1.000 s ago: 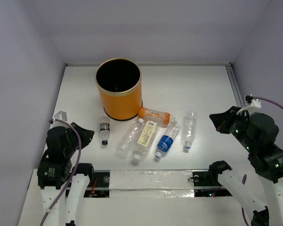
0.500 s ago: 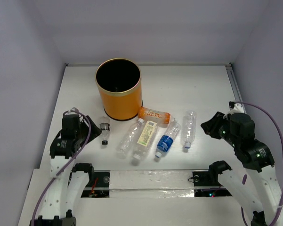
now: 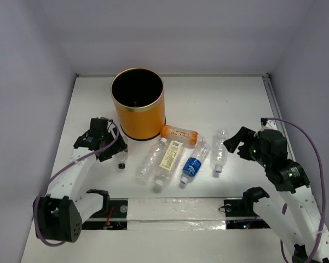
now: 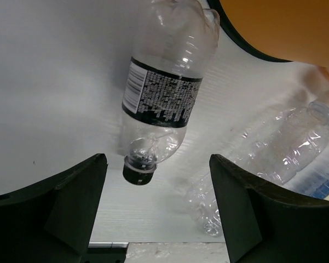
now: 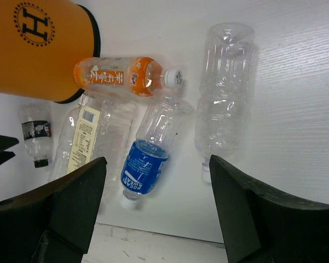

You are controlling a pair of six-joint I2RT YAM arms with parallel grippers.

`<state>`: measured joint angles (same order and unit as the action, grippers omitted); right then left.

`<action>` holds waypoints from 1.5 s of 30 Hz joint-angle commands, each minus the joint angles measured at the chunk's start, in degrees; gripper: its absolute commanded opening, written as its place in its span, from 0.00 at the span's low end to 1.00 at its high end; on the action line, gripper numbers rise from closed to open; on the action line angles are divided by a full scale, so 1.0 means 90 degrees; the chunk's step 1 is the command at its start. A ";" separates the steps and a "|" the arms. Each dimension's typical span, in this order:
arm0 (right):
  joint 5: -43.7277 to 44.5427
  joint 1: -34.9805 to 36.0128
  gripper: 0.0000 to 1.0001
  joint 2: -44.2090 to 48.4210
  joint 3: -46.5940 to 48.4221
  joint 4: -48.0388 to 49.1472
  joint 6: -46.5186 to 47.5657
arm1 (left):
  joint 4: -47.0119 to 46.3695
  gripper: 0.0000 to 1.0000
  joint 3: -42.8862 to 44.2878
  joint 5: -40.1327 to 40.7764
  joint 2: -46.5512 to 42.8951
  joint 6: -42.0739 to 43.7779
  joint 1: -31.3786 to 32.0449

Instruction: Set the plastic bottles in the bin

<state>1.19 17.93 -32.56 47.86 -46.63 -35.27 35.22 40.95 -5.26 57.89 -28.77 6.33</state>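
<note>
The orange bin (image 3: pixel 136 116) stands upright at the back left of the table, and the plastic bottles lie in front of it. A dark-labelled bottle (image 4: pixel 163 93) lies just ahead of my open left gripper (image 4: pixel 157 186), its black cap toward the jaws, untouched. From above, the left gripper (image 3: pixel 107 143) sits left of that bottle (image 3: pixel 121 155). My right gripper (image 5: pixel 157 189) hangs open above the blue-labelled bottle (image 5: pixel 148 159) and an unlabelled clear bottle (image 5: pixel 224 98). The orange bottle (image 5: pixel 120 75) lies against the bin (image 5: pixel 38 49). A pale-yellow-labelled bottle (image 3: pixel 168 159) and another clear one (image 3: pixel 149 161) lie side by side.
Purple-grey walls close the table (image 3: pixel 208 104) at the back and on both sides. A metal rail (image 3: pixel 272 98) runs along the right edge. A taped strip (image 3: pixel 169 209) crosses the near edge between the arm bases.
Both arms have swung in from the table's sides toward the bottles, the left to the dark-labelled one, the right to the right-hand ones. Both grippers went from shut to open.
</note>
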 commanded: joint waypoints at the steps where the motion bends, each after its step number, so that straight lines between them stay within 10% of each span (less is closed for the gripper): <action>1: -0.0074 0.0000 0.82 -0.0084 -0.0141 0.0796 -0.0144 | -0.0485 0.74 0.0284 0.0232 0.0606 0.0063 0.0225; 20: 0.0357 -0.0409 0.96 -0.1811 -0.0893 0.1703 -0.0349 | -0.1530 0.75 0.0099 0.0897 0.2210 -0.0065 0.0654; 24: 0.0015 -0.0713 0.99 -0.2680 -0.0903 0.1987 -0.0086 | -0.1599 0.51 0.0098 0.0926 0.2250 -0.0016 0.0654; 40: -0.0181 -0.0928 0.99 -0.5796 0.0395 0.2330 0.0608 | -0.0204 0.27 0.0956 -0.0479 -0.0609 -0.0347 0.0850; 45: -0.0152 -0.0928 0.84 -0.6275 0.0659 0.2281 0.0569 | 0.0149 0.27 0.2166 -0.0773 -0.1041 -0.0523 0.0908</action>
<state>-0.45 10.09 -88.14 51.03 -27.53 -30.81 34.65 53.43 -8.91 50.26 -32.05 14.09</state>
